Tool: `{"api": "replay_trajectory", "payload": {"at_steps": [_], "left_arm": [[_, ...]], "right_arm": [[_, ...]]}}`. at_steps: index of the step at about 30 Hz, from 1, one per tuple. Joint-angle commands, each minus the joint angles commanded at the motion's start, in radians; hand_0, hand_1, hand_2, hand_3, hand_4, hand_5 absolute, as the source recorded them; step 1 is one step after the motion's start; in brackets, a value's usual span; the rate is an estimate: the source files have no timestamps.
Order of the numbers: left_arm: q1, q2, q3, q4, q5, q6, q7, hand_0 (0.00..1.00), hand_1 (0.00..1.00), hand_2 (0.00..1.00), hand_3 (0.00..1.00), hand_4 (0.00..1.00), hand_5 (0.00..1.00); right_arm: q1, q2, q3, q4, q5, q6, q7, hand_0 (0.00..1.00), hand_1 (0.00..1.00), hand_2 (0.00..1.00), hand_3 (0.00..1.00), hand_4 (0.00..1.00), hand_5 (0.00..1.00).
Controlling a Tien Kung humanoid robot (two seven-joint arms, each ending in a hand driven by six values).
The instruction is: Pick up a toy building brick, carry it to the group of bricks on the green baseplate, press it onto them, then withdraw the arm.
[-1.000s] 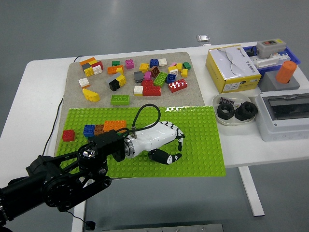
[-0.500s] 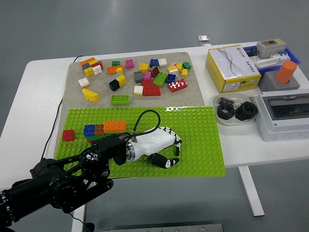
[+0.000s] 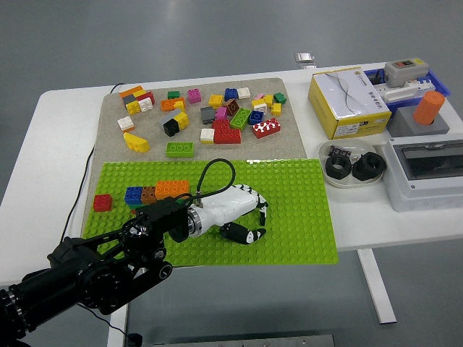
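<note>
My left hand (image 3: 256, 222) is white with black fingertips and lies low over the middle of the green baseplate (image 3: 304, 217). Its fingers (image 3: 263, 208) are loosely bent and hold nothing. The group of bricks stands on the baseplate's left part, just left of the hand's wrist: an orange brick (image 3: 172, 189), a brown brick (image 3: 148, 194) and a blue brick (image 3: 134, 194) in a row. A red brick (image 3: 103, 202) sits apart at the far left. Several loose bricks (image 3: 217, 108) lie on the beige mat (image 3: 289, 137) behind the baseplate.
A yellow box (image 3: 347, 101), a white dish (image 3: 340, 181) with black nuts and a grey electrical box (image 3: 427, 170) stand at the right. A black cable (image 3: 213, 170) loops up from the wrist.
My left hand has drawn back a little to the left over the baseplate, with the forearm shifting slightly rightward. The bricks have not moved.
</note>
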Motion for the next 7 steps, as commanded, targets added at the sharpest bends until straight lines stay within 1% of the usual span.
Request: {"api": "replay_trajectory", "payload": {"at_steps": [7], "left_arm": [[0.001,-0.009,-0.004,0.017,0.002,-0.003,0.002,0.961,0.882,0.826,0.527,0.576,0.405]], "right_arm": [[0.001,0.000,-0.006,0.000,0.002,0.001,0.001,0.723,0.672,0.707,0.899,0.732,0.998]]}}
